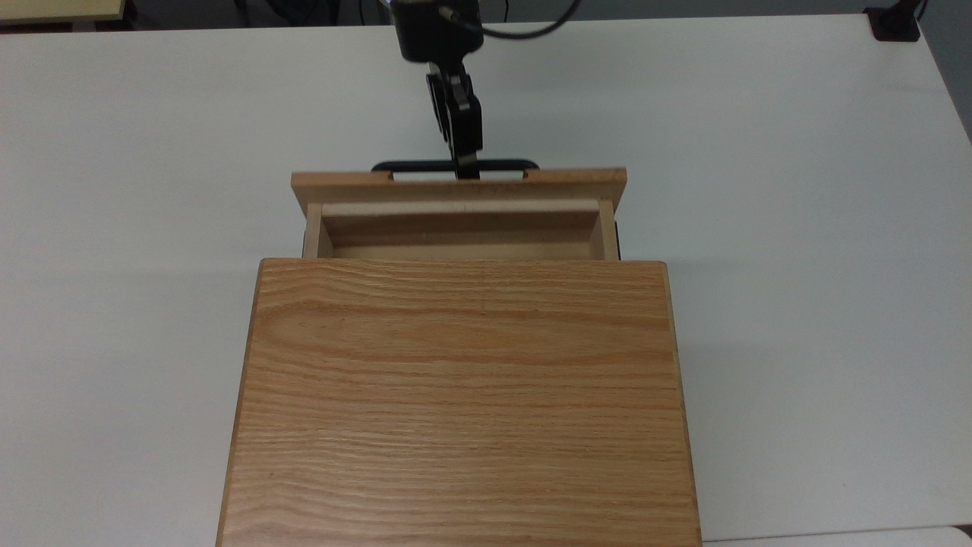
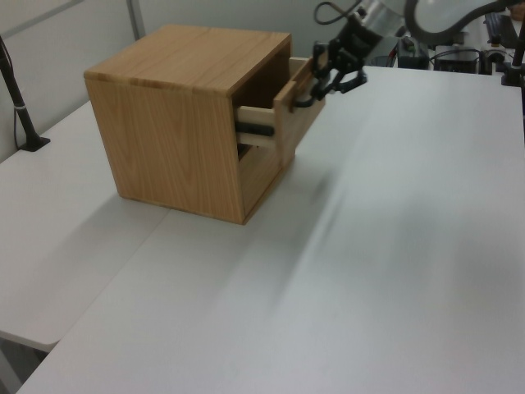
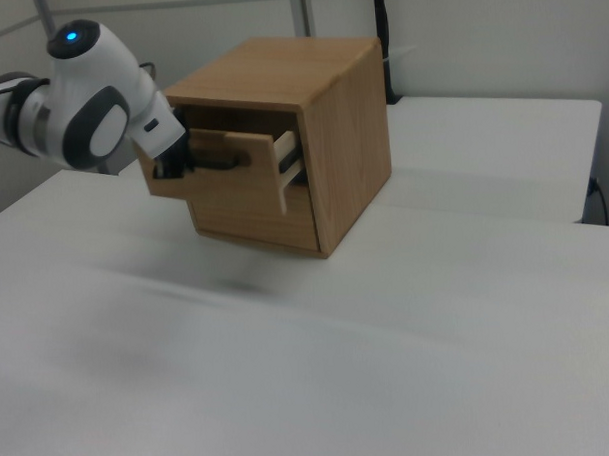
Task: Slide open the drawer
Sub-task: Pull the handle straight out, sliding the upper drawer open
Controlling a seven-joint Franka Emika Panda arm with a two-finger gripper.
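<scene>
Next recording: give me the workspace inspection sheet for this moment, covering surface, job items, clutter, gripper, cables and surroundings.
Surface: white table, bare around the cabinet.
Job's things: light oak wooden drawer pulled partly out of the oak cabinet; pale interior, nothing seen inside.
Clutter: nothing seen.
Gripper: black two-finger gripper shut on the drawer's thin black bar handle.
Cables: black cable looping from the wrist.
Surroundings: black clamp at the top view's upper right table corner; black pole on the left view's left.
</scene>
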